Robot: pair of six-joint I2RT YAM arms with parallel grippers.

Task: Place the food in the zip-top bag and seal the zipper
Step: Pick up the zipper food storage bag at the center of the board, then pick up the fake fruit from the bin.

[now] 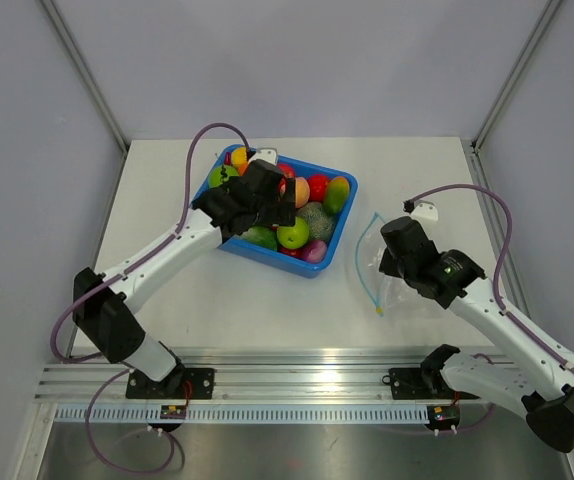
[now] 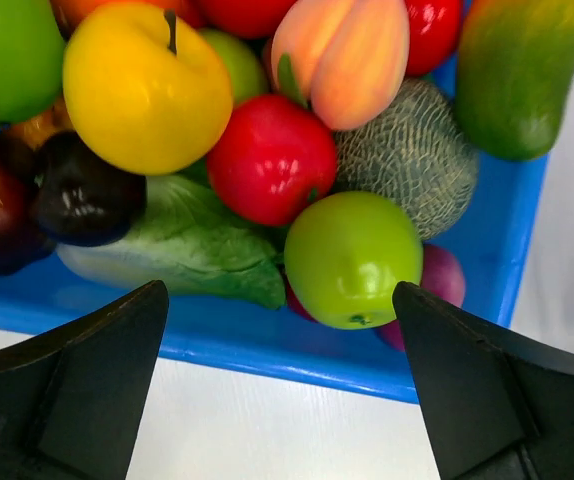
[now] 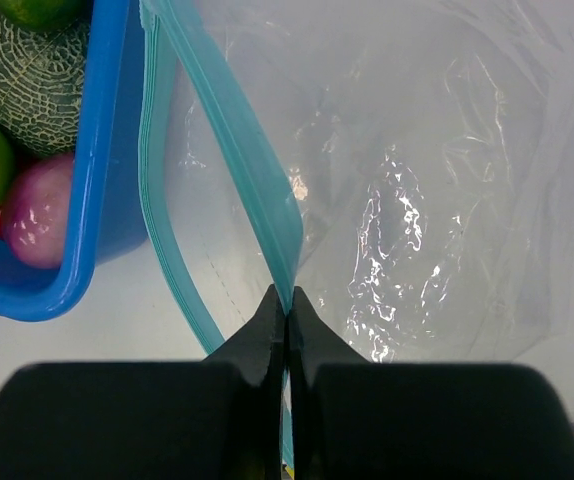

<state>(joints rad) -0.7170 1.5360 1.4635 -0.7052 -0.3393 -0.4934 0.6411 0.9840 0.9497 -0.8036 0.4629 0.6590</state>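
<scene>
Toward the right edge of the table [image 1: 267, 300]: zip-top bag [image 3: 417, 200] lay with its mouth facing the blue bin [image 3: 97, 150].
Right gripper [image 3: 287, 300]: mine was pinched on the zipper [image 3: 237, 150], top lip only, strip running far-to-near.
Food [image 2: 272, 160]: heaped in the bin, dead ahead of my left gripper [image 2: 279, 300].
Left fingers [image 2: 87, 380]: spread wide, empty, green apple [image 2: 352, 260] closest.
Left arm: stretched forward, wrist tipped down.
</scene>
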